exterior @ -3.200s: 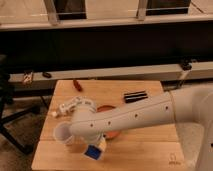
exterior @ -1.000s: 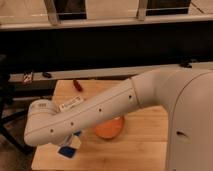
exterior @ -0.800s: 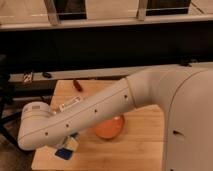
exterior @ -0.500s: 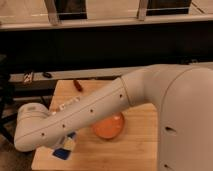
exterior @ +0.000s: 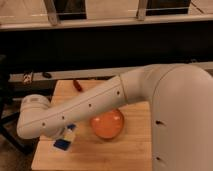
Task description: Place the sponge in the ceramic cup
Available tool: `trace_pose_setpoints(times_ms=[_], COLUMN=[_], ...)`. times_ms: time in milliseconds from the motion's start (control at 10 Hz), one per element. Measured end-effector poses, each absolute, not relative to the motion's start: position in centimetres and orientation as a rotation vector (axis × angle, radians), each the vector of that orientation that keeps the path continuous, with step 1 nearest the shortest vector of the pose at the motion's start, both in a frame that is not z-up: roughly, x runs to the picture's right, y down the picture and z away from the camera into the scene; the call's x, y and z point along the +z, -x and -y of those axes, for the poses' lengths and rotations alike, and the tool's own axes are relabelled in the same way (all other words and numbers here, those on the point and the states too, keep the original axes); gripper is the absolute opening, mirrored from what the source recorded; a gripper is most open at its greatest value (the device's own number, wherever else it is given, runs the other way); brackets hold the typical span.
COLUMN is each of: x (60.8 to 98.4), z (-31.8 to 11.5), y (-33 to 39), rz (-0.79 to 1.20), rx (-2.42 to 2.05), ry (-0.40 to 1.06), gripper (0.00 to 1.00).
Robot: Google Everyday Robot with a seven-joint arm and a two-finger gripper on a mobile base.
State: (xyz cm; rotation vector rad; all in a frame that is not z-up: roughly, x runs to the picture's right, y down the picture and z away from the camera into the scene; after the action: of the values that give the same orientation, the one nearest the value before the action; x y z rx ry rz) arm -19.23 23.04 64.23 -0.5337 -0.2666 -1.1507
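The white sponge shows at the table's front left, just below the end of my big white arm. My gripper is almost wholly hidden under the arm's wrist, right above the sponge, and it is shut on the sponge. The gripper's blue fingers show beside the sponge. The ceramic cup is hidden behind the arm.
A wide orange bowl sits at the middle of the wooden table, close to the right of the sponge. A small red-handled item lies at the back left. A dark counter runs behind the table.
The arm has swung further left and higher, and the sponge has travelled with it toward the table's front left corner. The bowl has stayed in place.
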Motion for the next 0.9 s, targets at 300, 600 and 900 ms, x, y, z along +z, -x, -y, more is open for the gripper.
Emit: trace_pose_setpoints(times_ms=[300, 600, 900], x=[64.7, 65.6, 66.0], z=[-22.3, -23.3, -24.1], y=[19.0, 19.0, 19.5], rz=[0.267, 0.277, 0.279], rx=[-1.143, -1.146, -1.159], ry=[0.535, 0.557, 0.566], gripper=[0.0, 0.0, 0.0])
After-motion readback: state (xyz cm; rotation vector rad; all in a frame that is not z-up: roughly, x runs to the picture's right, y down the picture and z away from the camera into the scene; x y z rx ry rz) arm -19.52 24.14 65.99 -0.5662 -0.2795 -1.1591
